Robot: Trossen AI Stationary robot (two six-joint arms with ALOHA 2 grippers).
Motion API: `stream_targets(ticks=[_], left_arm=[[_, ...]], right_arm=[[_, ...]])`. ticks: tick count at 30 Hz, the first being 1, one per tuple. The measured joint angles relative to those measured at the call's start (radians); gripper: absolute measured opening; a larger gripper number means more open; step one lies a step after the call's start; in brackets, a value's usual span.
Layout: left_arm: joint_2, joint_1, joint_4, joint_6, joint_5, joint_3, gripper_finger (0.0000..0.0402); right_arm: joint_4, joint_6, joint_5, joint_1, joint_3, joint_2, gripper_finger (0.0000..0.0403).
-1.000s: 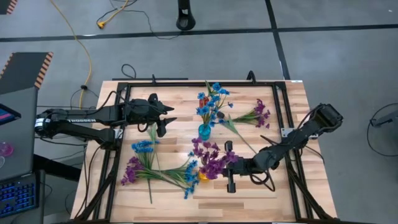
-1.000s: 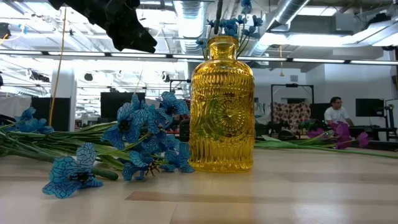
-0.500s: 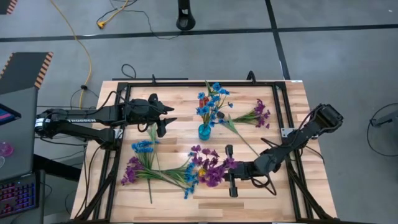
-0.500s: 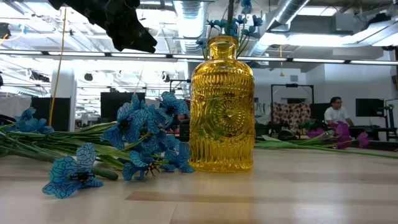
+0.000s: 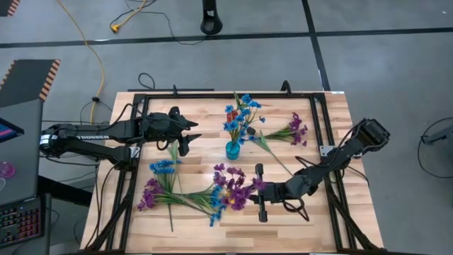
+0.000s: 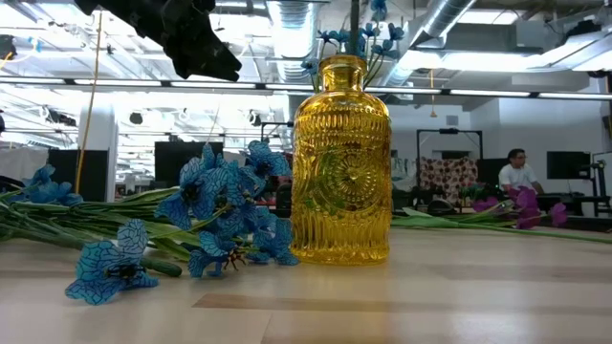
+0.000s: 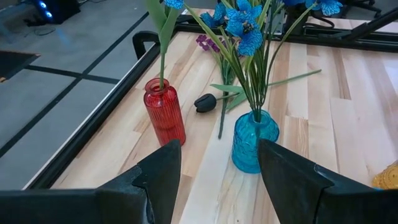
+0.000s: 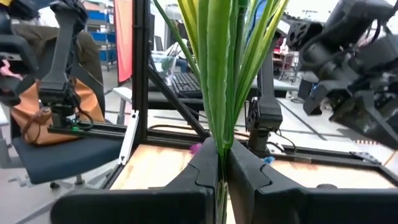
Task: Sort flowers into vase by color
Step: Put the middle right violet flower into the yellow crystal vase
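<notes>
From above, the right gripper [image 5: 259, 193] held purple flowers [image 5: 233, 185] high over the table's front, the left gripper [image 5: 185, 132] hung open behind; at table level blue flowers [image 6: 222, 218] lay beside the yellow vase [image 6: 341, 162]; the right wrist showed fingers [image 8: 205, 165] clamped on green stems [image 8: 221, 68].
</notes>
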Motion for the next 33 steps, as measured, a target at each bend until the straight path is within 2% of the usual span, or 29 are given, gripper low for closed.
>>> stream_targets(ticks=[14, 33], left_arm=[[0.000, 0.000, 0.000, -0.004, 0.000, 0.000, 0.0201], [0.000, 0.000, -0.001, -0.004, 0.000, 0.000, 0.0201]], right_arm=[[0.055, -0.001, 0.005, -0.025, 0.000, 0.136, 0.0045], [0.029, -0.002, 0.004, -0.032, 0.000, 0.139, 0.0052]])
